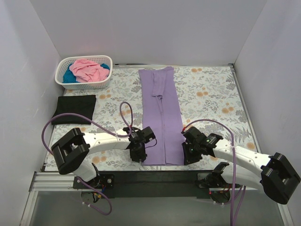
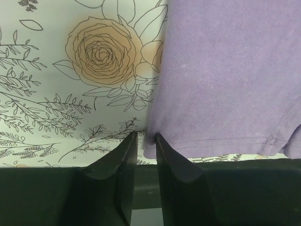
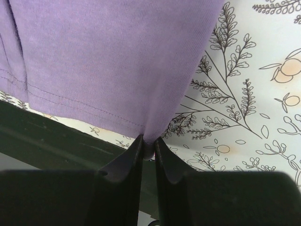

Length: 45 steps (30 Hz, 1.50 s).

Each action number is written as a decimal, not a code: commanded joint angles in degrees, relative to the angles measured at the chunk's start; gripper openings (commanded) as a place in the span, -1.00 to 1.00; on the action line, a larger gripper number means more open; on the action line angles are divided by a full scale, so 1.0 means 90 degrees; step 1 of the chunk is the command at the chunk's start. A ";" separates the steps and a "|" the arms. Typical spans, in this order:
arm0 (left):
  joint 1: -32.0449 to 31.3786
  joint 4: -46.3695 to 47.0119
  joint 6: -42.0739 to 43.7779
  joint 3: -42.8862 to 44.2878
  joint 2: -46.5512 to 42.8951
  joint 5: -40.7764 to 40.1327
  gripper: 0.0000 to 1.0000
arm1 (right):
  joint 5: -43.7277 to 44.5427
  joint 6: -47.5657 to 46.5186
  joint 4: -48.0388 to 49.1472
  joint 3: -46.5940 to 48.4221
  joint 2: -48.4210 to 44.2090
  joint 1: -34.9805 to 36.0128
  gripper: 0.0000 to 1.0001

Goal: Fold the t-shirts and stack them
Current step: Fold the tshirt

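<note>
The lavender t-shirt (image 1: 160, 113) lies as a long narrow strip down the middle of the floral cloth (image 1: 211, 94), its hem toward me. My left gripper (image 1: 139, 154) is at the hem's near left corner. In the left wrist view that gripper (image 2: 146, 139) has its jaws drawn narrow around the corner of the shirt (image 2: 225, 84). My right gripper (image 1: 189, 151) is at the near right corner. In the right wrist view it (image 3: 148, 141) is shut on a bunched tip of the shirt (image 3: 108, 61). A folded black t-shirt (image 1: 74, 108) lies at the left.
A white lattice basket (image 1: 84, 85) at the back left holds a pink t-shirt (image 1: 88, 69) and a teal one (image 1: 69, 78). White walls close in three sides. A black rail (image 1: 155, 176) runs along the near edge just behind both grippers.
</note>
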 commanded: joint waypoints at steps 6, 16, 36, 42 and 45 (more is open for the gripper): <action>-0.0142 -0.0057 -0.0010 0.0122 0.0208 0.0163 -0.44 | 0.0069 -0.0101 0.0049 -0.0220 0.0120 0.0043 -0.57; -0.0220 -0.0564 -0.0273 0.0415 -0.0172 -0.0267 -0.42 | 0.0079 -0.0081 0.0029 -0.0288 0.0012 0.0044 -0.58; -0.0288 -0.0242 -0.0137 0.0269 0.0570 0.0133 -0.59 | 0.0098 -0.0111 0.0039 -0.0298 -0.0027 0.0044 -0.59; -0.0327 -0.0310 -0.0166 0.0093 0.0347 0.0329 -1.00 | -0.0155 -0.0169 0.0029 -0.0239 -0.0046 0.0073 -0.97; -0.0473 -0.0476 -0.0302 -0.0082 0.0102 0.0377 -1.00 | -0.0438 0.0025 -0.0058 -0.0239 -0.0202 0.0277 -0.97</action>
